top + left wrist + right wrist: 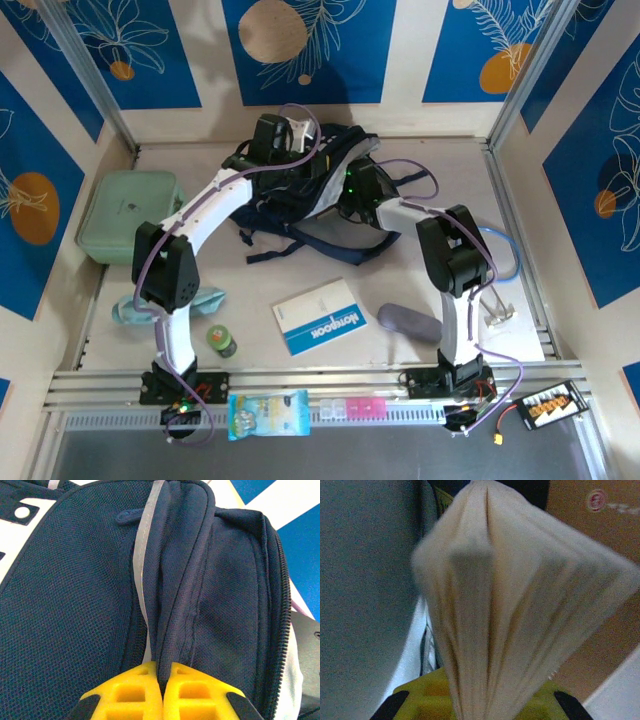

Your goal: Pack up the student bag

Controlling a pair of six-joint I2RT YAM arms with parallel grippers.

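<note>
A student bag fold is pinched by the left hand; a cream fanned item is gripped by the right hand.

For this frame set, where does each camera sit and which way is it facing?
Top external: above and behind the bases, looking down at the table; left arm and right arm reach to the student bag at the far side.
Left wrist: on the left arm, facing the bag's navy fabric close up; the left gripper pinches a fold.
Right wrist: on the right arm, facing pale fanned pages clamped in the right gripper, blurred.
Shared: top external and left wrist both show the student bag.
</note>
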